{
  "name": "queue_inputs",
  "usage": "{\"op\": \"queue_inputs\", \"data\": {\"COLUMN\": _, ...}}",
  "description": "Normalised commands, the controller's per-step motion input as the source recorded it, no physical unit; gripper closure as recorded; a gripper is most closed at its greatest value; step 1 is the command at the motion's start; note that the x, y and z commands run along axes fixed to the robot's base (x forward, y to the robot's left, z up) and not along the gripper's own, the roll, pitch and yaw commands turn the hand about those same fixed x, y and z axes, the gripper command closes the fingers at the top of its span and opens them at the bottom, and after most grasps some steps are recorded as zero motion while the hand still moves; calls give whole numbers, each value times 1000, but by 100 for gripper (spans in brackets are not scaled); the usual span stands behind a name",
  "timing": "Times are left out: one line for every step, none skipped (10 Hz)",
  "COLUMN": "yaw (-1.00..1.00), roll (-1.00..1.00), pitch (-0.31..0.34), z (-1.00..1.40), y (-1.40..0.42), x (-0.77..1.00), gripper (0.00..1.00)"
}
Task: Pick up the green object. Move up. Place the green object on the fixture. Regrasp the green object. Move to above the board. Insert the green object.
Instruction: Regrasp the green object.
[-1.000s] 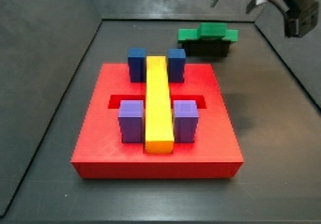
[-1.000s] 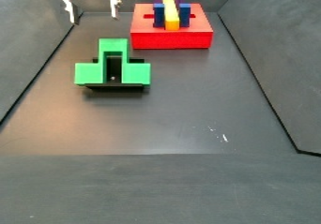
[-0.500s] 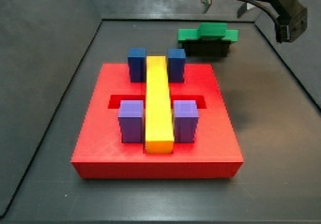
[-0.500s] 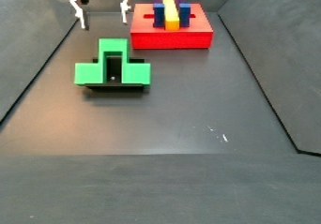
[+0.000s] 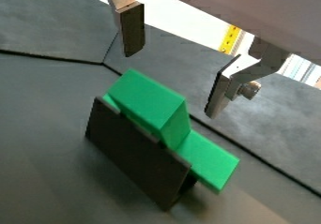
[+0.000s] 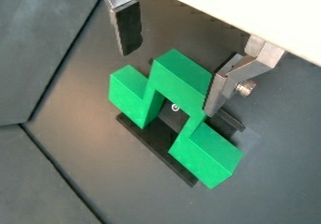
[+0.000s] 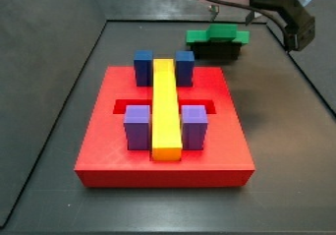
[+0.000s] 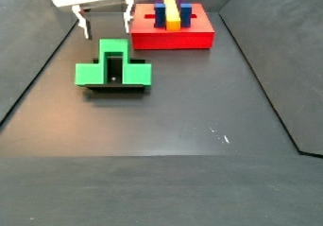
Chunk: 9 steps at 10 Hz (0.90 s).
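Observation:
The green object [image 7: 217, 33] rests on the dark fixture [image 7: 218, 52] beyond the far end of the red board [image 7: 116, 156]. In a side view the green object [image 8: 112, 70] lies across the fixture [image 8: 119, 89], its raised middle pointing towards the board [image 8: 177, 42]. My gripper [image 8: 106, 20] is open and empty, hanging just above and behind the green object; it also shows in a side view [image 7: 273, 18]. In both wrist views the green object [image 5: 157, 106] [image 6: 175, 111] lies below the open gripper [image 5: 178, 59] [image 6: 175, 57], with neither finger touching it.
The board carries blue blocks [image 7: 143, 65], purple blocks [image 7: 138, 127] and a long yellow bar [image 7: 164, 106]. Raised dark walls edge the floor on both sides [image 8: 32, 74].
My gripper has moved a little lower towards the green object and still hangs over the fixture. The green object and the board have not moved.

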Motion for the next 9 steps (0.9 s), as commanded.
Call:
{"op": "queue_inputs", "data": {"yaw": 0, "roll": 106, "pitch": -20, "z": -320, "y": 31, "x": -20, "gripper": 0}}
{"op": "queue_inputs", "data": {"yaw": 0, "roll": 123, "pitch": -11, "z": -269, "y": 43, "x": -60, "gripper": 0}}
{"op": "queue_inputs", "data": {"yaw": 0, "roll": 126, "pitch": -9, "z": -266, "y": 29, "x": -66, "gripper": 0}}
{"op": "queue_inputs", "data": {"yaw": 0, "roll": 134, "pitch": -11, "z": -274, "y": 23, "x": -49, "gripper": 0}}
{"op": "queue_inputs", "data": {"yaw": 0, "roll": 229, "pitch": 0, "z": -343, "y": 23, "x": -23, "gripper": 0}}
{"op": "queue_inputs", "data": {"yaw": 0, "roll": 323, "pitch": -23, "z": -409, "y": 3, "x": -40, "gripper": 0}}
{"op": "queue_inputs", "data": {"yaw": 0, "roll": 286, "pitch": -29, "z": -297, "y": 17, "x": -17, "gripper": 0}}
{"op": "queue_inputs", "data": {"yaw": 0, "roll": 180, "pitch": -14, "z": -77, "y": 17, "x": 0, "gripper": 0}}
{"op": "queue_inputs", "data": {"yaw": 0, "roll": 0, "pitch": 0, "z": 0, "y": 23, "x": 0, "gripper": 0}}
